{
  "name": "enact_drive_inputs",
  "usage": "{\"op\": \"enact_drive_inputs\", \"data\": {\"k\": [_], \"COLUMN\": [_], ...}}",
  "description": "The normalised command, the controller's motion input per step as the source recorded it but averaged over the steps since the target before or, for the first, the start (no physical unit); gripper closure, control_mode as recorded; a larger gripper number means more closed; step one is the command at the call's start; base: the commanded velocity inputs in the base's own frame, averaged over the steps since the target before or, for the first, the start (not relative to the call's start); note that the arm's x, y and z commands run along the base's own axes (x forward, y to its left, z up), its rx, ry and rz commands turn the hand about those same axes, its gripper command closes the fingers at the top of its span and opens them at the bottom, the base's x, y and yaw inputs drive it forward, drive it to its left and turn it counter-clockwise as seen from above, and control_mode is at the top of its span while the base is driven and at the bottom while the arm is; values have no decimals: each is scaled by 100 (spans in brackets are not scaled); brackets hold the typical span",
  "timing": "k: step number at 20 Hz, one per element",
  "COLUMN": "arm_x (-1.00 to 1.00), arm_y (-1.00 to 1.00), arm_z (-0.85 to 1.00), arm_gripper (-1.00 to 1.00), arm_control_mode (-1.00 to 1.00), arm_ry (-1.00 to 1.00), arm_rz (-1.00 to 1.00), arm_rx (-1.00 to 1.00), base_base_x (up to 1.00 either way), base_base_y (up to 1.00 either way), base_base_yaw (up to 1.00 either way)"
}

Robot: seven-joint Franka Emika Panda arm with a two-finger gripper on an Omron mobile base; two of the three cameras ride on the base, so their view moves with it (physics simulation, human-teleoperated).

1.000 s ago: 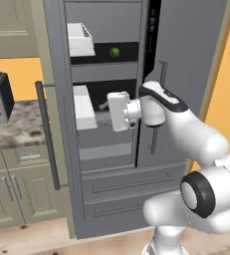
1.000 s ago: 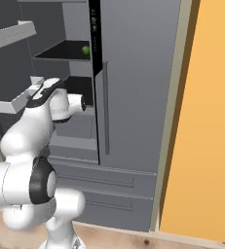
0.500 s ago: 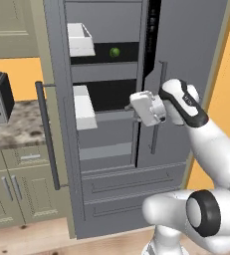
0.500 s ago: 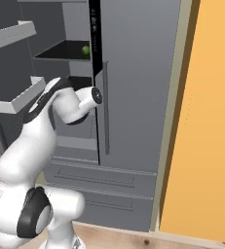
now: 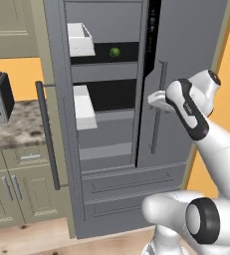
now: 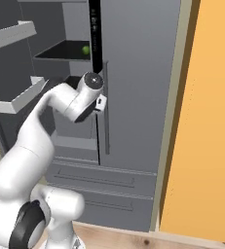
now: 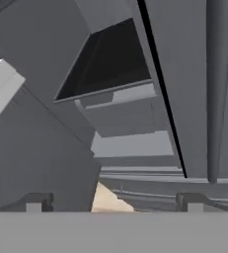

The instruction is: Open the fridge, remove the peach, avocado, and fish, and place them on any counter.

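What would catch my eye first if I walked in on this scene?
The tall dark grey fridge stands with its left door swung wide open, white bins on its inner side, while the right door is shut. A small green avocado sits alone on a dark upper shelf. In front of the shut door's handle, the white arm holds its gripper open and empty.
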Motion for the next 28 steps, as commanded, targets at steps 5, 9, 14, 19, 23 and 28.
{"op": "enact_drive_inputs", "data": {"k": [5, 9, 14, 19, 23, 28], "arm_x": [2, 44, 74, 66, 65, 73], "arm_y": [-53, -39, -41, -12, 2, 0], "arm_z": [0, 0, 0, 0, 0, 0], "arm_gripper": [-100, -100, -100, -100, -100, -100], "arm_control_mode": [-100, -100, -100, -100, -100, -100], "arm_ry": [-39, -19, -1, 0, 0, 0], "arm_rz": [-23, -11, -8, -1, 0, 0], "arm_rx": [-30, -4, 0, 4, 4, 1], "base_base_x": [0, 0, 0, 0, 0, 0], "base_base_y": [0, 0, 0, 0, 0, 0], "base_base_yaw": [0, 0, 0, 0, 0, 0]}}
